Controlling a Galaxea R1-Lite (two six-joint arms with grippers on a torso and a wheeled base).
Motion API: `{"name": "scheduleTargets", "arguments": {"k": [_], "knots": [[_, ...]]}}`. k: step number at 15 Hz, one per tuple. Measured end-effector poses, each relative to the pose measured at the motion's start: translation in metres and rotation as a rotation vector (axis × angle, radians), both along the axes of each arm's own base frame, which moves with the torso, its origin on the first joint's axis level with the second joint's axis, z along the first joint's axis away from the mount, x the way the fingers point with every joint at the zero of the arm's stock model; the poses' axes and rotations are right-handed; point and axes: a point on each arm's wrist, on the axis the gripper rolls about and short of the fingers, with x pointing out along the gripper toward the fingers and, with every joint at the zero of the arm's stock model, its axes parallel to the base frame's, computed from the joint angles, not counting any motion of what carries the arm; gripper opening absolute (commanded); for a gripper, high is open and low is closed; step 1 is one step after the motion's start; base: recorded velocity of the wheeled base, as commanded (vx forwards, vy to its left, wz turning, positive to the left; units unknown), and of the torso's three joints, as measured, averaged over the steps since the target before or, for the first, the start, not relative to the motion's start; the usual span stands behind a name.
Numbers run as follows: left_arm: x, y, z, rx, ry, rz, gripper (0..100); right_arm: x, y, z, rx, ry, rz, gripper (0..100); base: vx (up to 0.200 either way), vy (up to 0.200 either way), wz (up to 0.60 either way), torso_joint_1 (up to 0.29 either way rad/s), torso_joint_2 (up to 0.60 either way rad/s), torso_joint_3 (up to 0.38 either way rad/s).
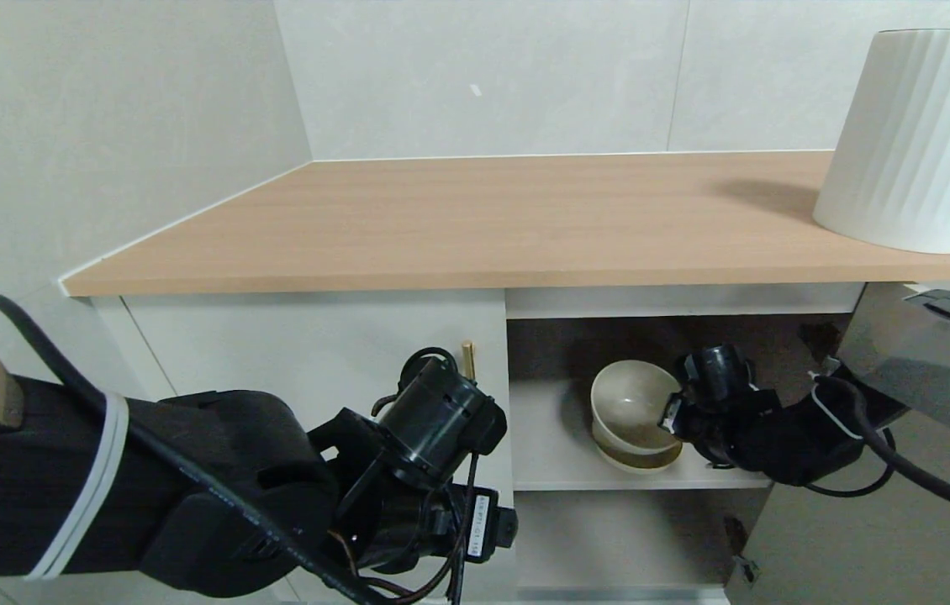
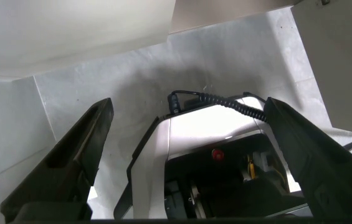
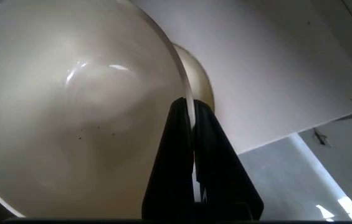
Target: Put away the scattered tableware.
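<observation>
Bowl is held tilted over the cabinet shelf above a second dish, rim pinched by the right gripper; left gripper is spread, empty; thin rim grip could slip, bowl dropped and chipped; contact with that dish cannot be judged.

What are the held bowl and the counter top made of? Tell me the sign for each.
The bowl: likely glazed ceramic, perhaps melamine; cream and glossy, with bright highlights. The counter top: wood-look board, probably laminate; matte, with even light-brown grain and a thin flat edge.
</observation>
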Motion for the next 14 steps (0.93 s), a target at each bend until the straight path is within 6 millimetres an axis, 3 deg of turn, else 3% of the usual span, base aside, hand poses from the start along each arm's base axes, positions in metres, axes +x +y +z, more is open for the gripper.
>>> {"name": "scheduleTargets", "arguments": {"k": [14], "knots": [[0.0005,0.0001,-0.0001,0.0,0.0,0.001,100,0.0018,-0.0008,-0.0124,-0.029,0.025,-0.02,0,0.0,0.0,0.0,0.0,0.0,0.0]]}}
